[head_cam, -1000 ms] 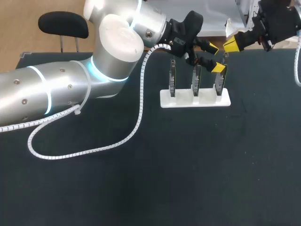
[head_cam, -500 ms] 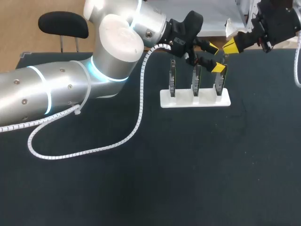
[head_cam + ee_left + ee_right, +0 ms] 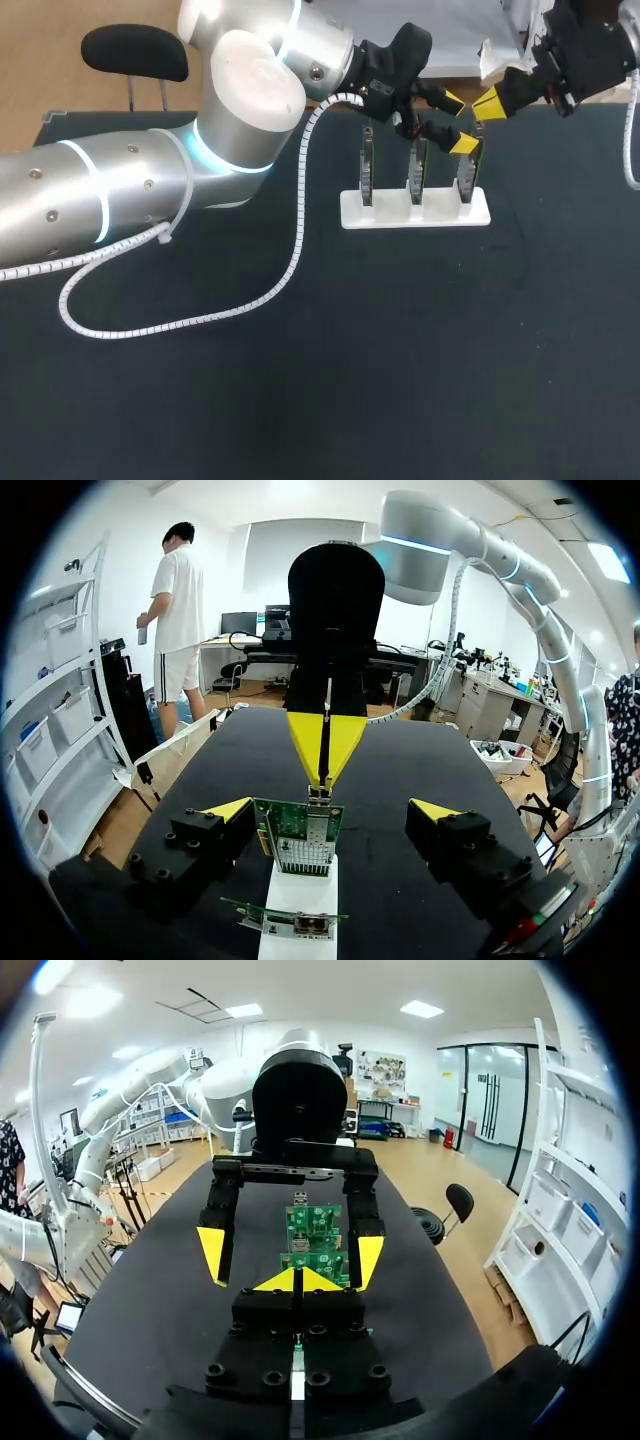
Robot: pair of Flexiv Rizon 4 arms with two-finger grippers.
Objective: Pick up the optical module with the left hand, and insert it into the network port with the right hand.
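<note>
Three green circuit boards stand upright in a white stand (image 3: pixel 415 210). My left gripper (image 3: pixel 459 122) hangs open over the rightmost board (image 3: pixel 467 172). In the left wrist view that board (image 3: pixel 300 838), with a small metal port (image 3: pixel 320 796) on its top edge, sits between the fingers of the left gripper (image 3: pixel 331 810), touching neither. My right gripper (image 3: pixel 488 103) is shut with nothing visible in it, and it points at the same board from the far side. It faces the left wrist camera as the right gripper (image 3: pixel 325 748). I cannot make out a separate optical module.
The white stand (image 3: pixel 300 900) rests on a dark table mat (image 3: pixel 400 350). A coiled white cable (image 3: pixel 290 270) hangs from my left arm and lies on the mat to the left of the stand. In the right wrist view the boards (image 3: pixel 312 1225) stand just beyond the shut right gripper (image 3: pixel 297 1280).
The right gripper's tips have edged slightly down and left, closer to the rightmost board. The left arm and the boards have stayed put.
</note>
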